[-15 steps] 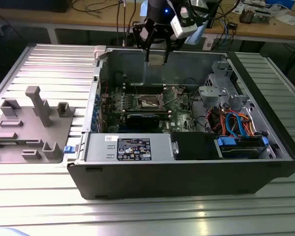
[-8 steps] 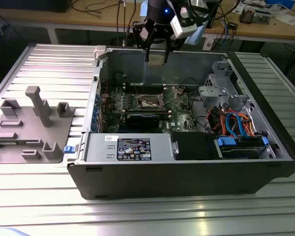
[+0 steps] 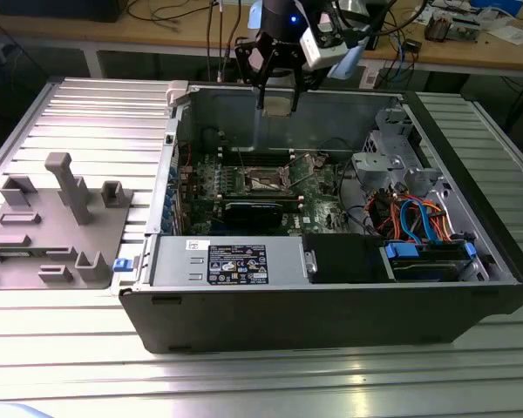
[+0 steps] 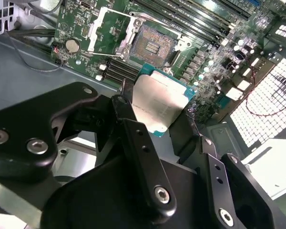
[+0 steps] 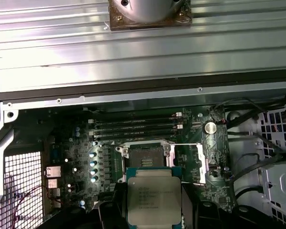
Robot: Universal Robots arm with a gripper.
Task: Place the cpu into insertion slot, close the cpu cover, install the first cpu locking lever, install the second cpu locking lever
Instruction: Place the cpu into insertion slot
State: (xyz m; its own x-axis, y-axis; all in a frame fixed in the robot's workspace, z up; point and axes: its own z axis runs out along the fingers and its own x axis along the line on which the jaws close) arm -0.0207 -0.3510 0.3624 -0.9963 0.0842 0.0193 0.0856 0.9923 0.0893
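Note:
My gripper (image 3: 278, 91) is shut on the cpu (image 3: 279, 104), a flat square chip with a silvery top. It hangs high over the rear wall of the open computer case (image 3: 331, 313). In both wrist views the cpu (image 4: 159, 101) (image 5: 154, 200) sits between my black fingers (image 4: 133, 138). The insertion slot (image 3: 266, 181) (image 4: 152, 45) (image 5: 145, 157) lies bare on the green board below, dark centre showing. The cpu cover (image 4: 110, 29) (image 5: 200, 163) is swung open beside the slot.
Long black memory slots (image 5: 136, 126) run beside the socket. A power supply (image 3: 227, 261) lines the case's near wall, and a drive cage with blue and orange cables (image 3: 418, 222) fills the exterior view's right. A grey fixture plate (image 3: 57, 218) lies on the ribbed table at its left.

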